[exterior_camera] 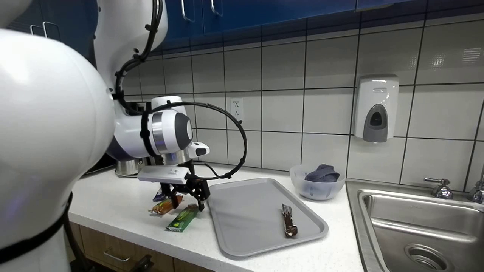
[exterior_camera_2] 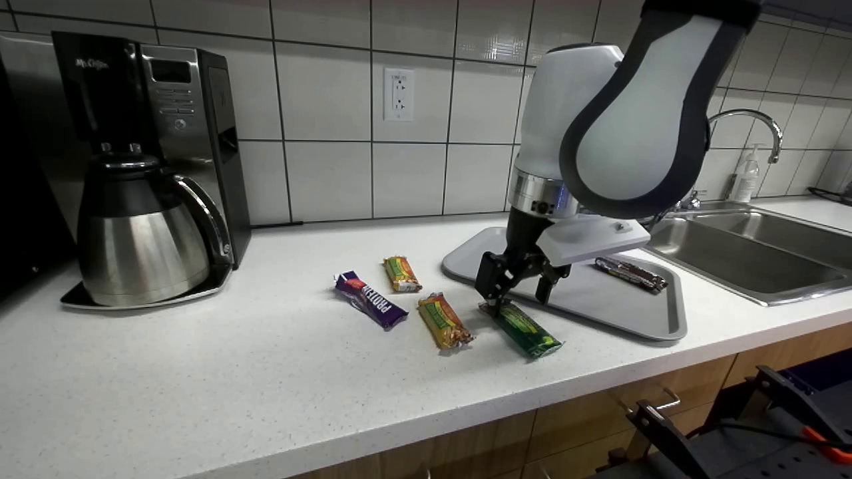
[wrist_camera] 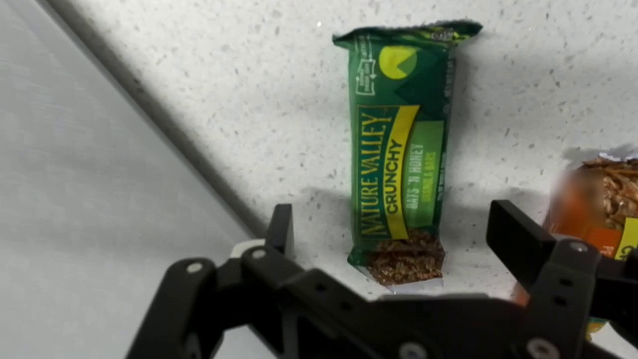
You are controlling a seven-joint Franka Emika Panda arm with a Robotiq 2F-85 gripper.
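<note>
My gripper is open and points down over a green granola bar lying on the white counter. In the wrist view the two fingers stand apart on either side of the lower part of the green bar, with gaps on both sides. An orange-wrapped bar lies close beside it, partly behind a finger in the wrist view. A purple protein bar and a smaller orange-yellow bar lie farther off. A brown-wrapped bar lies on the grey tray.
A coffee maker with a steel carafe stands at one end of the counter. A translucent bowl with a dark cloth stands behind the tray, near the steel sink. The tiled wall runs behind.
</note>
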